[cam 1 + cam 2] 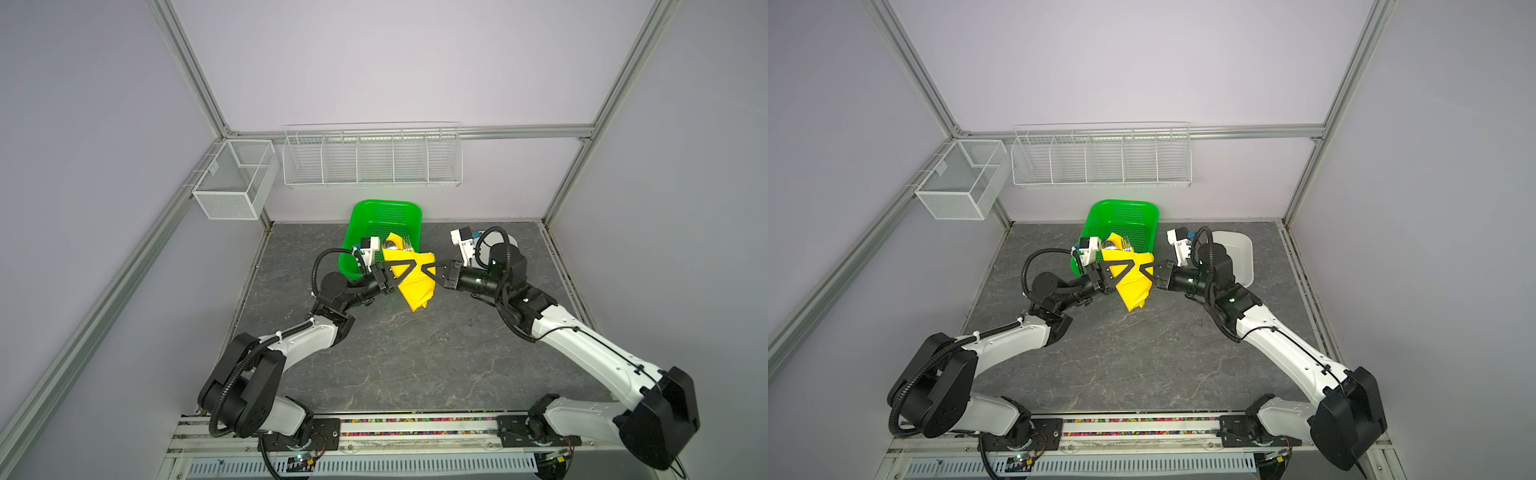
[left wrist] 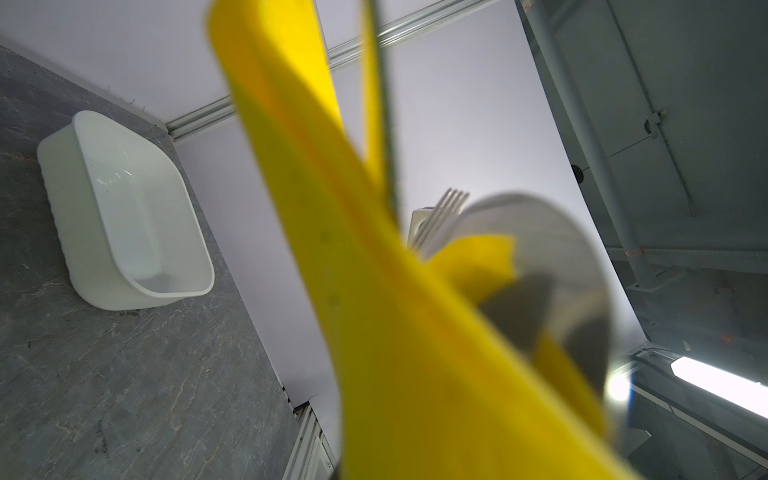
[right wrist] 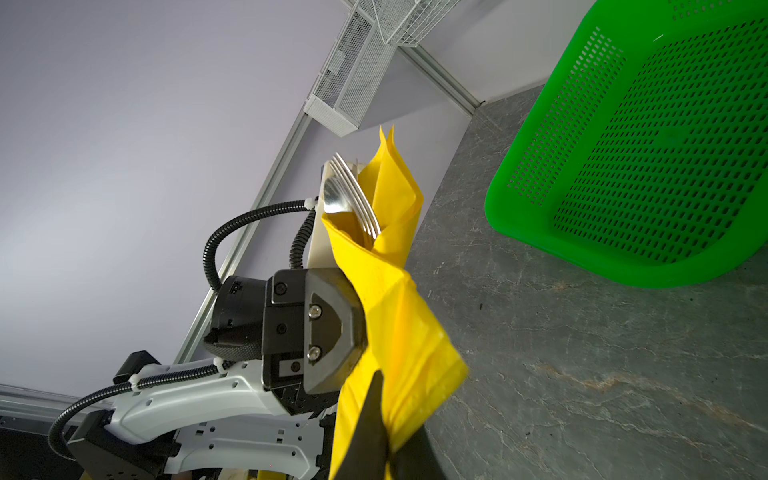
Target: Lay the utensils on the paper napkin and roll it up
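Top views both show our two arms meeting over the middle of the grey table [image 1: 415,365]. The left gripper [image 1: 415,263] is clamped on the paper napkin [image 1: 415,291], which is wrapped loosely around the utensils [image 1: 401,245] and held up off the table. The right gripper [image 1: 427,272] is pinched tight on the same yellow bundle from the right, its tips just beside the left gripper's.

From the right wrist view we see the fork [image 3: 359,199] and the spoon [image 3: 334,199] sticking out of the far end of the roll; the knife we cannot make out. A loose tail of napkin hangs at the near end. The green basket [image 1: 361,220] lies just beyond the bundle, and a white tub [image 1: 1241,249] sits at the far right.
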